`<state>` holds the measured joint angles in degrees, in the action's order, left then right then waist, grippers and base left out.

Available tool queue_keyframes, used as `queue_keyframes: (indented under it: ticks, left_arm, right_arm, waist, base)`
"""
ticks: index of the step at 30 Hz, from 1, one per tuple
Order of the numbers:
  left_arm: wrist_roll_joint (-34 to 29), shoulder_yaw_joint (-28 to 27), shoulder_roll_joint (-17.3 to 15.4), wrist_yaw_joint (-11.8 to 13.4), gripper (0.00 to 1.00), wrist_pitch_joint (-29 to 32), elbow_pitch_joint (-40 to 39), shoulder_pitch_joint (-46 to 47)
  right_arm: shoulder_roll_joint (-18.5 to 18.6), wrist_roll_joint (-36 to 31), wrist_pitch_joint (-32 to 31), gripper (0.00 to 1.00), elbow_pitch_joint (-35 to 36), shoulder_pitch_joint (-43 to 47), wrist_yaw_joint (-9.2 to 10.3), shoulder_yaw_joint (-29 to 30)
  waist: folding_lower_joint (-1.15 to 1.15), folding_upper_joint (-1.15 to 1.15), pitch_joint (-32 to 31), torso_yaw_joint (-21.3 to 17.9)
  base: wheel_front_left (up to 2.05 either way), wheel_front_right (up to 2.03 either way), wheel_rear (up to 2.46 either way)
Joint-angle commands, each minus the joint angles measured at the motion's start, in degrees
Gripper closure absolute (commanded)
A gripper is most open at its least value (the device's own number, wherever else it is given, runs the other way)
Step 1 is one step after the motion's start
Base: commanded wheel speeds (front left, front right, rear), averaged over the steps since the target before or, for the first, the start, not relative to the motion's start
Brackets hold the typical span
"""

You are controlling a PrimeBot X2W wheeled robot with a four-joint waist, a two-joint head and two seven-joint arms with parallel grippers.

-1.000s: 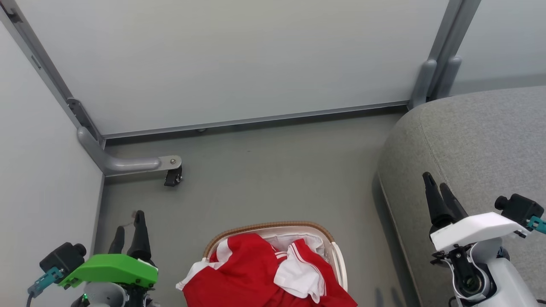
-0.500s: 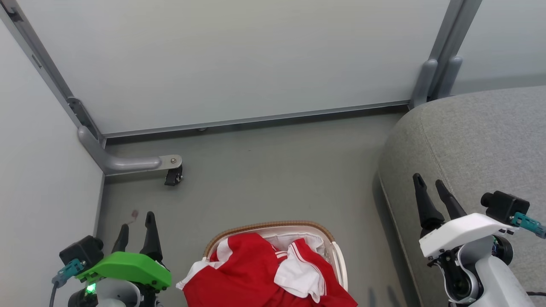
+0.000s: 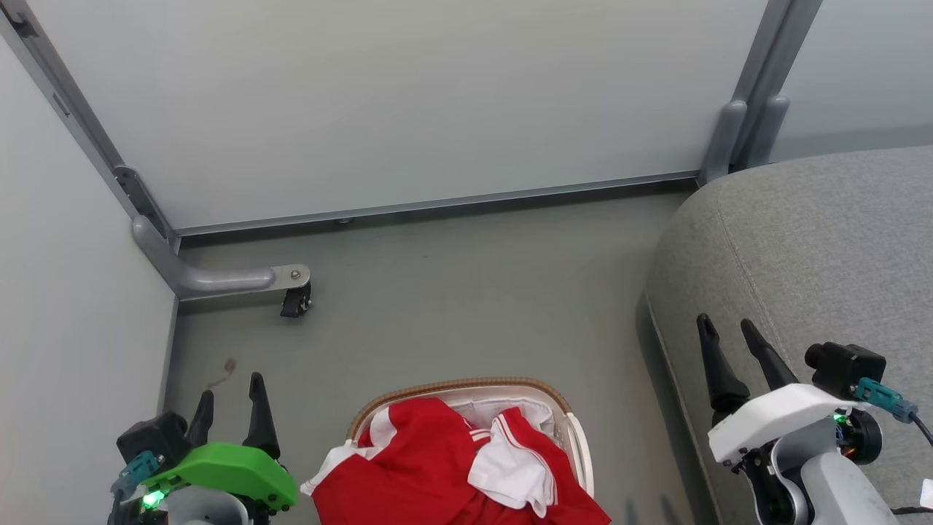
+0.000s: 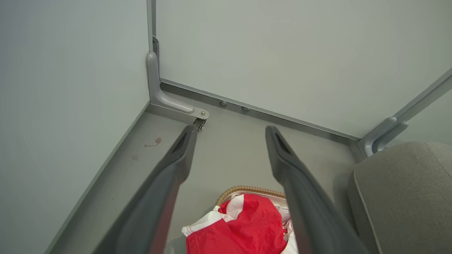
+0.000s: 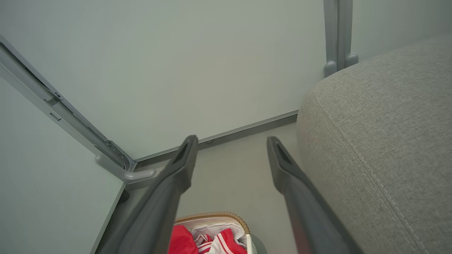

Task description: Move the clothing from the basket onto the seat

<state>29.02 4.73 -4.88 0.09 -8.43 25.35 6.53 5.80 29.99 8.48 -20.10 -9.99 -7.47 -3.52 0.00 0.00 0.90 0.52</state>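
On floor, front centre: basket; clothing lies in it, spilling over its left rim. Right of basket, apart: seat. Left of basket: left gripper. At seat's left edge: right gripper.

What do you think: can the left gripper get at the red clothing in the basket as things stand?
Probably yes. The left gripper is open and hangs just left of the basket, with only bare floor between them, and the red clothing lies uncovered on top, spilling over that side.
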Motion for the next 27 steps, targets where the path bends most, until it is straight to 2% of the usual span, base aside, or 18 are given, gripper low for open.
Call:
queue_keyframes:
  ticks: [1, 18, 27]
  left_arm:
    - [-1.6, -0.1, -0.4, 0.5, 0.0, -0.6, -0.5, 0.1]
    - [-10.9, 0.2, 0.6, -0.6, 0.0, -2.9, -0.5, -0.6]
    - [-13.1, -0.9, 1.4, -2.4, 0.0, -4.0, -0.9, -2.1]
  right_arm:
    - [0.2, -1.7, 0.6, 0.0, 0.4, -0.1, -0.03, -0.1]
    - [-0.5, -10.7, 2.9, 0.0, -0.6, 0.8, -0.03, -1.0]
    - [-0.6, -14.7, 4.0, 0.0, -1.6, 1.6, -0.03, -0.8]
  waist:
    - [0.0, 0.0, 0.0, 0.0]
    - [0.0, 0.0, 0.0, -0.2]
    - [0.0, 0.0, -0.2, -0.5]
  base:
    - [0.0, 0.0, 0.0]
    - [0.0, 0.0, 0.0]
    - [0.0, 0.0, 0.0]
